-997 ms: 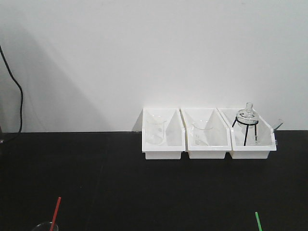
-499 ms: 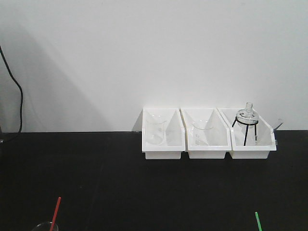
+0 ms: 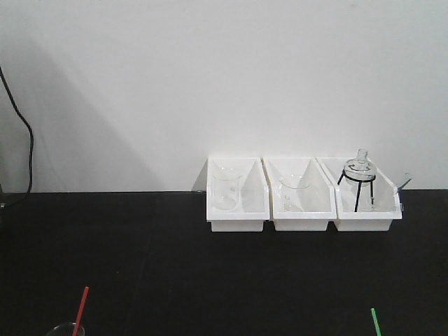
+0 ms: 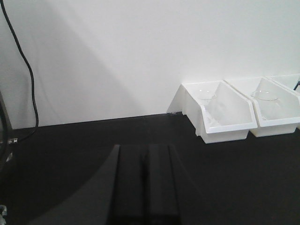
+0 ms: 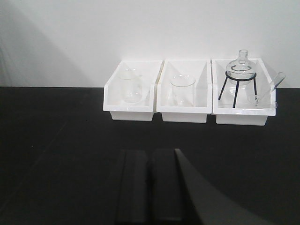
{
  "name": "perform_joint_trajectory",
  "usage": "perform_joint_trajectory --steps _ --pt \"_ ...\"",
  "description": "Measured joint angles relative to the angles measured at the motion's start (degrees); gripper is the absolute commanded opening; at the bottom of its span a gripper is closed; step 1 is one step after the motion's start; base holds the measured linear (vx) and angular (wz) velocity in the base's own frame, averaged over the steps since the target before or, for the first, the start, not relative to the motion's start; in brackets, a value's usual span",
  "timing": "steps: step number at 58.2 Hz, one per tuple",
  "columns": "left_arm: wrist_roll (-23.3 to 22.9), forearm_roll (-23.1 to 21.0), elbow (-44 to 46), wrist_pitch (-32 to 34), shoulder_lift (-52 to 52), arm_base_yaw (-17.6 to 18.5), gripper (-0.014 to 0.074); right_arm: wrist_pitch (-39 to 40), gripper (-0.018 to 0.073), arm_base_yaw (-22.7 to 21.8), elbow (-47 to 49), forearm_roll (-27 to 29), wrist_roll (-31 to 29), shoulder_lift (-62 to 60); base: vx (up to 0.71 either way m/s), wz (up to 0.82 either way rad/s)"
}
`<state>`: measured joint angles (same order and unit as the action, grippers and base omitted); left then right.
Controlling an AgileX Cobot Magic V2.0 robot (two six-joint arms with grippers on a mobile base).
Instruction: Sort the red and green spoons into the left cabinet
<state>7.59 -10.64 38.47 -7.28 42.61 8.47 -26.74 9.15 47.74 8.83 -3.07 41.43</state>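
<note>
- One white wall [image 3: 210,84] fills the far side of the scene.
- One black tabletop [image 3: 175,259] runs from the wall to the near edge.
- Two grippers show, each in its own wrist view. The left gripper [image 4: 146,152] has its dark fingers pressed together with only a thin seam between them, and it grips nothing. The right gripper [image 5: 151,157] is closed the same way and is also empty. Both hang above bare tabletop.
- Three white bins stand side by side against the wall, right of centre: left bin [image 3: 237,222], middle bin [image 3: 301,222] and right bin [image 3: 364,222].
- One black cable [image 3: 28,140] hangs down the wall at the far left.
- One round glass flask [image 3: 360,168] sits on one black tripod stand [image 3: 358,192] in the right bin.
- There are two clear beakers: one beaker [image 3: 225,190] in the left bin and a second beaker [image 3: 294,192] in the middle bin.
- There are two spoons, with only their handles in view at the near edge. The red spoon [image 3: 82,308] is at near left, leaning up out of a clear glass rim [image 3: 63,329]. The green spoon [image 3: 376,322] is at near right, well apart from the red one.
- Compared with a second ago, nothing in the front view has shifted: both spoons, the bins and the glassware are in the same places.
</note>
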Motion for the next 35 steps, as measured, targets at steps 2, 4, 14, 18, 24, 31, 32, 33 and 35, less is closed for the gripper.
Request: perform_joint_trajectory --steps 2,4,14,18,24,31,32,33,35 --pt "0.00 0.00 0.00 0.07 0.00 0.00 0.0173 -0.06 0.0326 0.00 0.00 0.00 -0.35 0.00 0.00 0.00" --pt "0.00 0.00 0.00 0.15 0.00 0.00 0.0201 -0.10 0.0392 0.00 0.00 0.00 -0.75 0.00 0.00 0.00" --pt "0.00 0.00 0.00 0.16 0.06 0.00 0.0387 -0.10 0.0664 0.00 0.00 -0.05 -2.19 0.00 0.00 0.00" --pt "0.00 0.00 0.00 0.16 0.06 0.00 0.0449 -0.56 0.0719 0.00 0.00 0.01 -2.29 0.00 0.00 0.00" --pt "0.00 0.00 0.00 0.10 0.06 0.00 0.0512 -2.98 0.0718 0.00 0.00 0.01 -2.29 0.24 0.00 0.00" --pt "0.00 0.00 0.00 -0.47 0.06 0.00 0.0531 -6.20 0.0673 0.00 0.06 -0.19 -1.02 2.53 0.00 0.00" --pt "0.00 0.00 0.00 -0.58 0.06 0.00 0.0530 -6.69 0.0665 0.00 0.13 -0.30 -0.70 3.04 0.00 0.00" --pt "0.00 0.00 0.00 -0.81 0.06 0.00 0.0531 -7.43 0.0653 0.00 0.33 -0.52 -0.14 3.92 0.00 0.00" --pt "0.00 0.00 0.00 -1.16 0.06 0.00 0.0531 -8.39 0.0636 0.00 0.68 -0.92 0.52 5.29 0.00 0.00"
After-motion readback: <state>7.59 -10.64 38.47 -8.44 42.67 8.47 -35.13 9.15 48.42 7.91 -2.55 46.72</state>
